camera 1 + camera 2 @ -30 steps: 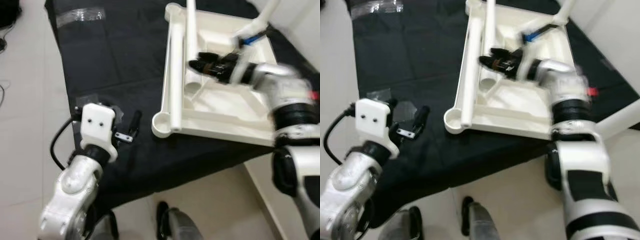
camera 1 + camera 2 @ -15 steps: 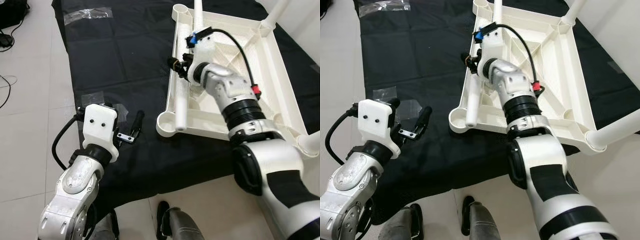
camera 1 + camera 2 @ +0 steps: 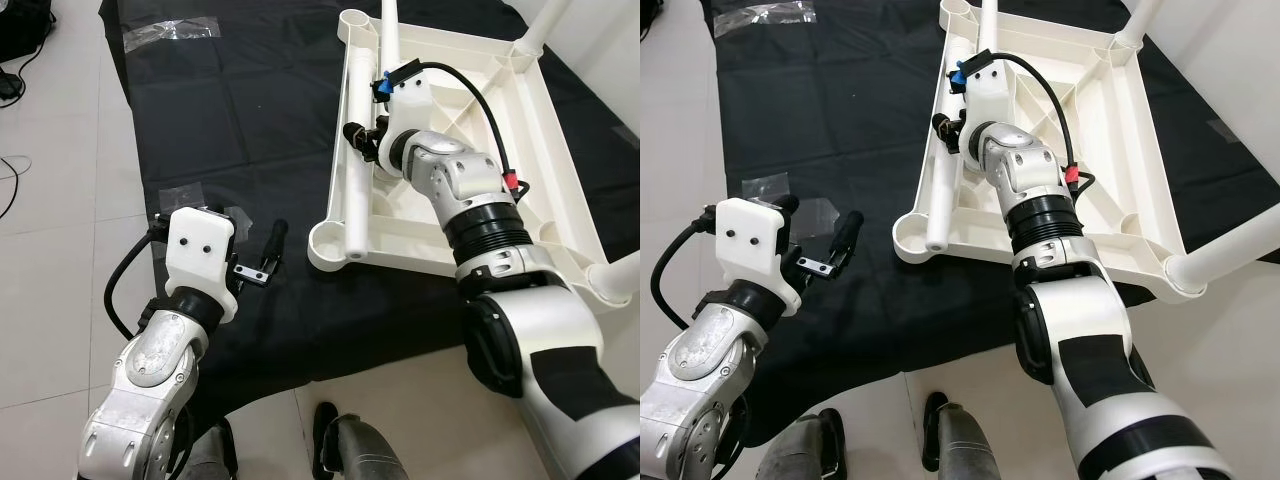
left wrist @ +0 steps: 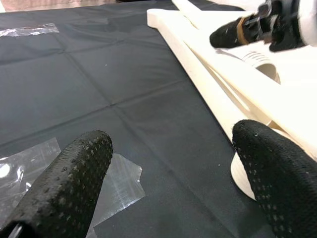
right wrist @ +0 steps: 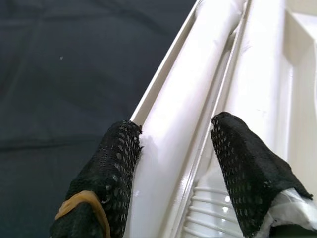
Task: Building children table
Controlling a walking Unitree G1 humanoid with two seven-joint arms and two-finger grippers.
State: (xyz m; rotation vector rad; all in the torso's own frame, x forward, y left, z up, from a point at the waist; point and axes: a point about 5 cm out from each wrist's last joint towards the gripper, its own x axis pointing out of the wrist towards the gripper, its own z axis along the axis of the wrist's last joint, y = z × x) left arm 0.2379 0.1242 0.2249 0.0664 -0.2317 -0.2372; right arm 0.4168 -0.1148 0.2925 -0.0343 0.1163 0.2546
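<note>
upturned white tabletop (image 3: 560, 190) on black cloth (image 3: 230, 120). right gripper (image 5: 173, 163) straddles the loose table leg (image 3: 357, 160) lying along its rim (one finger seems touching), fingers apart. left gripper (image 4: 168, 183) spread wide over cloth near clear tape (image 4: 119, 181).

There was one upturned white plastic tabletop (image 3: 560, 170), four white tube legs (image 3: 357, 190), and apparently two clear plastic wrappers (image 3: 172, 30) on one black cloth (image 3: 230, 110).
</note>
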